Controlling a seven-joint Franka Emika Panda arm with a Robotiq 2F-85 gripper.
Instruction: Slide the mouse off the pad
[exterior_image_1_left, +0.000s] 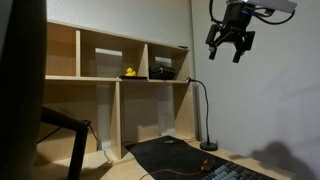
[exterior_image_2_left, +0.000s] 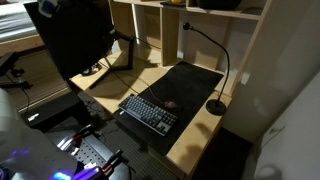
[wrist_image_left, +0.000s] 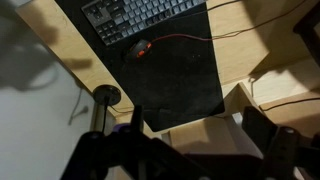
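The small dark mouse (wrist_image_left: 140, 47) with a red glow lies on the black pad (wrist_image_left: 175, 85), just beside the keyboard (wrist_image_left: 140, 18). It also shows in an exterior view (exterior_image_2_left: 172, 104) on the pad (exterior_image_2_left: 190, 80). My gripper (exterior_image_1_left: 231, 42) hangs high above the desk, far from the mouse, open and empty. In the wrist view its two dark fingers (wrist_image_left: 190, 160) frame the bottom edge, spread wide with nothing between them. A dark part of the pad (exterior_image_1_left: 170, 155) shows in the low exterior view; the mouse is visible there.
A gooseneck lamp (exterior_image_1_left: 205, 110) stands with its round base (exterior_image_2_left: 215, 107) at the pad's edge, also in the wrist view (wrist_image_left: 107, 96). Wooden shelves (exterior_image_1_left: 110, 60) hold a yellow duck (exterior_image_1_left: 129, 72). A large monitor (exterior_image_2_left: 70, 35) stands beside the keyboard (exterior_image_2_left: 148, 110).
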